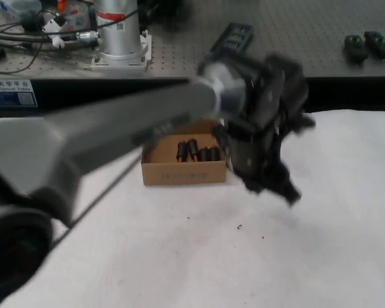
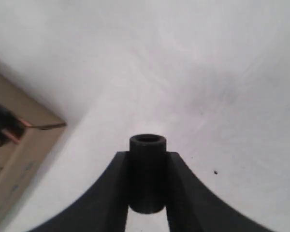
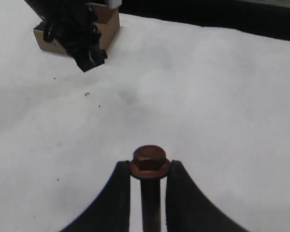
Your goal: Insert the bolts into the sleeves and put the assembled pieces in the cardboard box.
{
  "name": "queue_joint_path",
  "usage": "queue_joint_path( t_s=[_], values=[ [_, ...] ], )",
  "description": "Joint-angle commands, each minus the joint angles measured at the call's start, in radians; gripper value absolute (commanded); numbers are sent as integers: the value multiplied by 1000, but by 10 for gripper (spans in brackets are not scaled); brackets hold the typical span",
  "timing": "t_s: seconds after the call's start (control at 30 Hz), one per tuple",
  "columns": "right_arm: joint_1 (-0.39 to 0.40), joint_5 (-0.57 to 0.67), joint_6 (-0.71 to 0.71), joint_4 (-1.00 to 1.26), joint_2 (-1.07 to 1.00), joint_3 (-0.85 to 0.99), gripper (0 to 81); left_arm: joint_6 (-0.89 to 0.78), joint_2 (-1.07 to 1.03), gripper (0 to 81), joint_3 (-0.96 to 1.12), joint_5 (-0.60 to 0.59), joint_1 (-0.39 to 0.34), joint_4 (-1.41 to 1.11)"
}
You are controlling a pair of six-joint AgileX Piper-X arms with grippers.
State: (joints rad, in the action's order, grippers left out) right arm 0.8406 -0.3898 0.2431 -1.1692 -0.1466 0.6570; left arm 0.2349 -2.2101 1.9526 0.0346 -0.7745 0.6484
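- High view: the left gripper hangs just right of the cardboard box, which holds assembled pieces.
- Left wrist view: its fingers are clamped on a black sleeve.
- Right wrist view: the right gripper is closed on a bolt, well apart from the box.

My left hand: clamped on a black sleeve, gripping it from both sides.
Sleeve: hollow end sticks out past my fingertips.
Cardboard box: on the white-covered desk, apart from my hand.
In the box: dark pieces with copper-coloured ends.
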Motion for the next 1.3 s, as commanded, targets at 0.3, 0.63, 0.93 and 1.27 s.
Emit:
queue_joint_path(
  t_s=[0.3,0.63,0.93,1.27],
  values=[
    [0,157,-78,664,5,-112,38,-162,257,6,9,-215,29,-22],
    [0,217,-87,736,-73,-132,38,-172,544,6,-425,-249,29,-314],
    [0,407,-87,966,-300,-131,38,-333,917,6,-1027,-249,29,-843],
    [0,716,57,1507,-640,-131,38,-401,1216,6,-1618,-294,29,-1598]
  ],
)
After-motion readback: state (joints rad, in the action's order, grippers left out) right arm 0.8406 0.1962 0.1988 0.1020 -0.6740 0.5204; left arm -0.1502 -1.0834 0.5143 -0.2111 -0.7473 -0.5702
